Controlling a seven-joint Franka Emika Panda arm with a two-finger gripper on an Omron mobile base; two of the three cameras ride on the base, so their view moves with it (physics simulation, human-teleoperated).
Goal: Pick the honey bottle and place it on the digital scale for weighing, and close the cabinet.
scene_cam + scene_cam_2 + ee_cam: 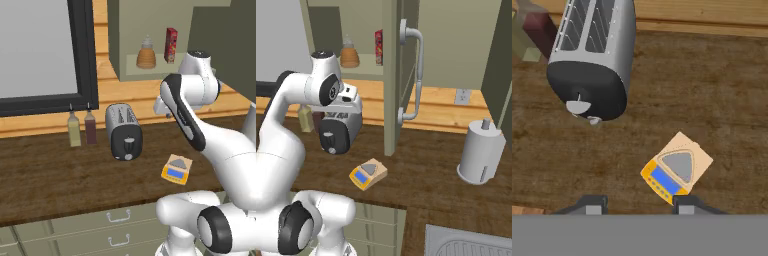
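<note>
Two dark fingers [637, 204] rise at the bottom of the hand view, spread apart with nothing between them, above the wooden desk [722, 100]. The scale [676, 167] lies flat on the desk at lower centre of that view, just above the fingers, its blue strip toward the lower left. A toaster [592, 60] fills the upper left. In the left base view the honey bottle [146, 56] stands on the cabinet shelf at top centre, beside a red box [171, 45], well apart from the scale [177, 169] at lower right. Two slim bottles [82, 128] stand left of the toaster [124, 132]. In the right base view the cabinet [391, 75] door stands open, edge-on at centre, its silver handle [415, 75] facing right; the honey bottle [349, 55] sits at upper left.
</note>
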